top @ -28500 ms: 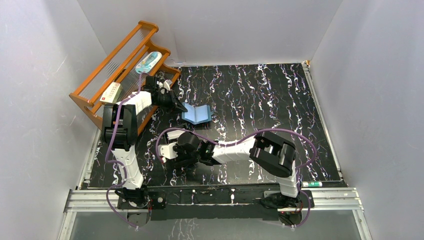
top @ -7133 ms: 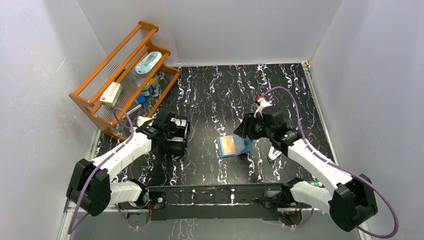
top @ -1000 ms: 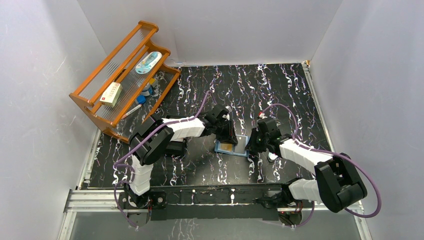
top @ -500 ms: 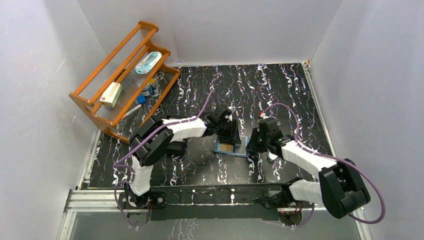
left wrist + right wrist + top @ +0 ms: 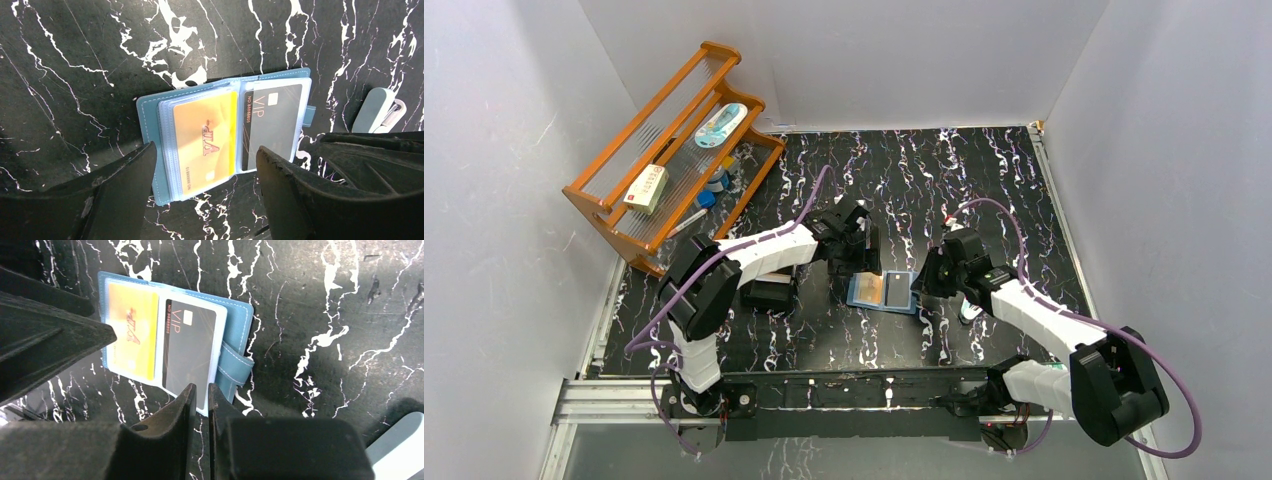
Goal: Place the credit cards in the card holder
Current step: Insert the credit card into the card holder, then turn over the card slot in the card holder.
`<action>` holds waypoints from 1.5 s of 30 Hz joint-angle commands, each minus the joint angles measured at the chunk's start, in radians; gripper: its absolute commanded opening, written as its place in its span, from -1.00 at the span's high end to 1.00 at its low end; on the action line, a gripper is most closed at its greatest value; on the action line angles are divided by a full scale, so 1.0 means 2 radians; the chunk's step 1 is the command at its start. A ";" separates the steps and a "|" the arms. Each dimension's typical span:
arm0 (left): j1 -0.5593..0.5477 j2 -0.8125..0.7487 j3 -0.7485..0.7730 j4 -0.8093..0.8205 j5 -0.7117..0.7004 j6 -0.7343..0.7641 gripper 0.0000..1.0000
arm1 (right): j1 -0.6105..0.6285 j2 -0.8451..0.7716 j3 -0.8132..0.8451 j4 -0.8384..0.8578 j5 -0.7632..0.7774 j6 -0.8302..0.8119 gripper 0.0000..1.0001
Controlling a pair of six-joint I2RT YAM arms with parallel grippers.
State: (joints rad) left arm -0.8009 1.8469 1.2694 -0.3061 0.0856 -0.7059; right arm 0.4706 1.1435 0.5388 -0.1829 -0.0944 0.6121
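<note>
On the tabletop (image 5: pixel 984 180) the right gripper (image 5: pixel 201 387), nearly closed, moves just off the open card holder's right edge while the left gripper (image 5: pixel 205 155) hangs wide.

The table (image 5: pixel 75 60) is recorded as a smooth, faintly glossy black surface, veined in white like marble. The card holder (image 5: pixel 148 107) is covered in teal leather-like material with pale stitching, and its pockets are clear glossy plastic. The orange credit card (image 5: pixel 205 142) and the grey credit card (image 5: pixel 272 125) are noted as smooth plastic. The fingers (image 5: pixel 310 200) are matt black and rough-faced. The rack (image 5: pixel 716 50) is varnished wood.
</note>
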 commanded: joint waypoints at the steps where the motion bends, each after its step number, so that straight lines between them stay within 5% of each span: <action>1: 0.002 -0.013 0.001 -0.014 0.001 0.013 -0.43 | -0.002 -0.006 0.026 0.026 -0.019 0.010 0.56; 22: 0.002 -0.010 -0.024 0.046 0.039 0.001 -0.49 | -0.002 0.080 0.004 0.097 -0.059 0.018 0.60; 45: 0.002 0.004 -0.034 0.062 0.057 -0.007 -0.50 | -0.001 0.082 -0.006 0.103 -0.055 0.015 0.60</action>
State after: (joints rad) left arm -0.8005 1.8633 1.2167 -0.2070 0.1623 -0.7101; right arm 0.4706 1.3128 0.5362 -0.0181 -0.2050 0.6510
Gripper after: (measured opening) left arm 0.749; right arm 0.199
